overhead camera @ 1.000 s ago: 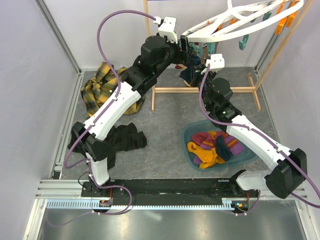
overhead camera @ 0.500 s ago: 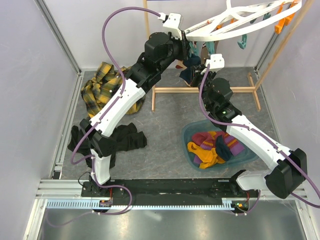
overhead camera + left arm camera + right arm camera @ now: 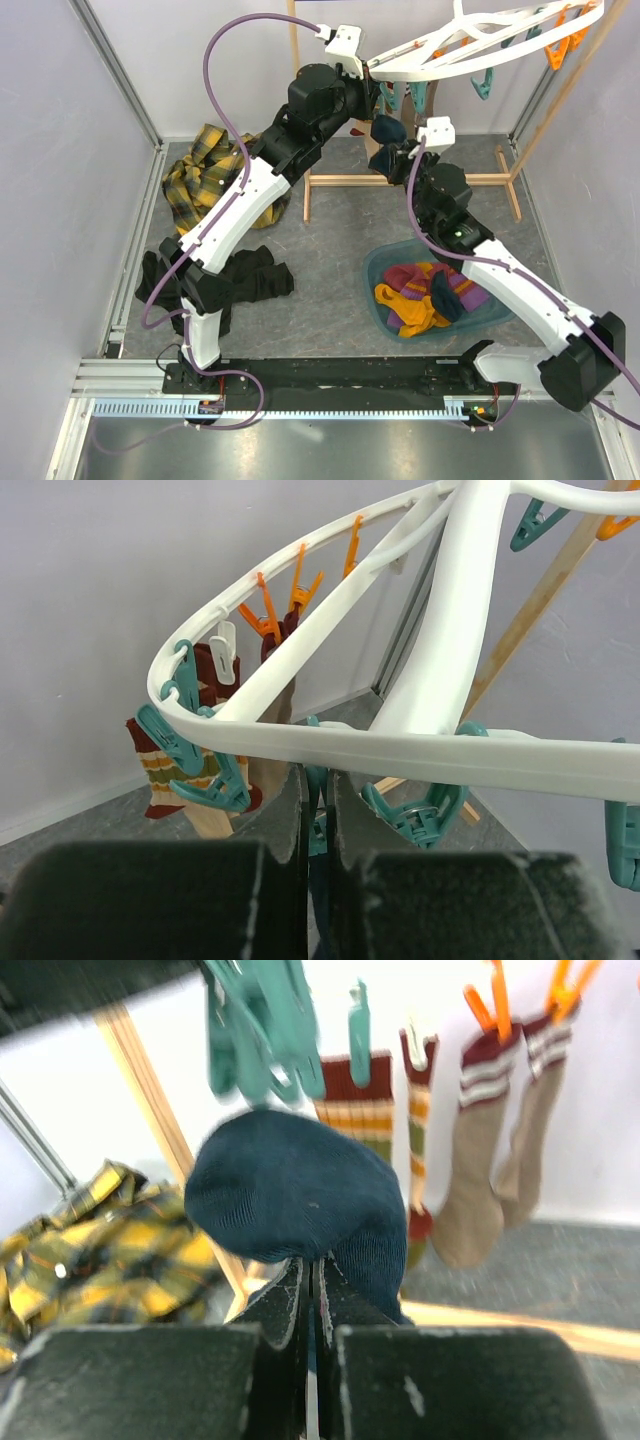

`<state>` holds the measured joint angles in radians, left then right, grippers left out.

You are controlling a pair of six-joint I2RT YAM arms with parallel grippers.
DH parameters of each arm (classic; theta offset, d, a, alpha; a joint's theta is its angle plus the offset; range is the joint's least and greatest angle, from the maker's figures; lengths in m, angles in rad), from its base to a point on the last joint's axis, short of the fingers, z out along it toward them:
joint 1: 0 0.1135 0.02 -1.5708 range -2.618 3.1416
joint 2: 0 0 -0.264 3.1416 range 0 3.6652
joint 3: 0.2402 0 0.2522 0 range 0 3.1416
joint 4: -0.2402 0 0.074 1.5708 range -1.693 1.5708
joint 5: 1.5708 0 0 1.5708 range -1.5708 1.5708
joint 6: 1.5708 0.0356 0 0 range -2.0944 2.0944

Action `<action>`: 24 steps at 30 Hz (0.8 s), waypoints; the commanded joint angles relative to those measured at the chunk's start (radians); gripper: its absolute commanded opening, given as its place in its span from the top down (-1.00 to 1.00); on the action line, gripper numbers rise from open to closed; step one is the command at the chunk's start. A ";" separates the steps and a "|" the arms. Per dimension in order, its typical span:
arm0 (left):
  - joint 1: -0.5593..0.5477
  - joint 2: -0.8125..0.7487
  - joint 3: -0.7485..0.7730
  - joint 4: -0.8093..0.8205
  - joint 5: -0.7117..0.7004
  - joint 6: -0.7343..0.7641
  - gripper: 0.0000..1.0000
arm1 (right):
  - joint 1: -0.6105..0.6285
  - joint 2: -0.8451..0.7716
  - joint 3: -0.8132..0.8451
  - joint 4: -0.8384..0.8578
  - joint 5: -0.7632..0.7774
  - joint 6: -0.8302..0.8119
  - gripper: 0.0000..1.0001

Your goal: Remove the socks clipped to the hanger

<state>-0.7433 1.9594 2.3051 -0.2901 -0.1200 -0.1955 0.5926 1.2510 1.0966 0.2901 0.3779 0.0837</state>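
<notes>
The right gripper is clenched on a navy sock, which bulges up just under a bunch of teal clips; whether any of them grips it cannot be told. The left gripper is closed tight around one teal clip hanging below the near rim of the white hanger. A maroon striped sock and two beige socks hang clipped behind. More socks lie in the blue tub
</notes>
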 commanded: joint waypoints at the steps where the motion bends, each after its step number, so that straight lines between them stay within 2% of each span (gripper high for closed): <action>1: 0.002 -0.010 0.027 0.029 0.031 -0.012 0.96 | -0.002 -0.093 -0.053 -0.121 0.010 0.054 1.00; 2: 0.002 -0.013 0.022 0.032 0.036 -0.012 0.97 | -0.002 -0.119 -0.060 -0.159 -0.005 0.068 1.00; 3: 0.002 -0.016 0.016 0.040 0.039 -0.004 0.96 | -0.004 -0.133 -0.057 -0.268 -0.026 0.115 1.00; 5: 0.002 -0.024 -0.015 0.055 0.062 0.004 0.84 | -0.002 -0.182 -0.052 -0.380 -0.095 0.190 1.00; 9: 0.002 -0.053 -0.059 0.077 0.100 0.001 0.25 | -0.004 -0.289 -0.113 -0.558 -0.117 0.379 1.00; 12: 0.002 -0.085 -0.131 0.092 0.117 0.004 0.12 | -0.002 -0.369 -0.162 -0.661 -0.135 0.453 1.00; 16: 0.002 -0.186 -0.275 0.169 0.108 0.034 -0.06 | -0.004 -0.481 -0.286 -0.707 -0.125 0.537 1.00; 19: 0.002 -0.258 -0.428 0.228 0.100 0.051 -0.18 | -0.002 -0.538 -0.335 -0.791 -0.048 0.611 0.97; 21: 0.002 -0.287 -0.482 0.258 0.105 0.057 -0.39 | -0.002 -0.541 -0.351 -0.890 0.057 0.701 0.95; 22: 0.002 -0.300 -0.504 0.267 0.111 0.064 -0.46 | -0.002 -0.538 -0.372 -0.916 0.088 0.727 0.84; 24: 0.002 -0.327 -0.547 0.272 0.117 0.077 -0.59 | -0.002 -0.532 -0.405 -0.936 0.116 0.765 0.83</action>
<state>-0.7410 1.7172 1.8168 -0.1158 -0.0250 -0.1726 0.5915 0.7155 0.7422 -0.5220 0.3614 0.7044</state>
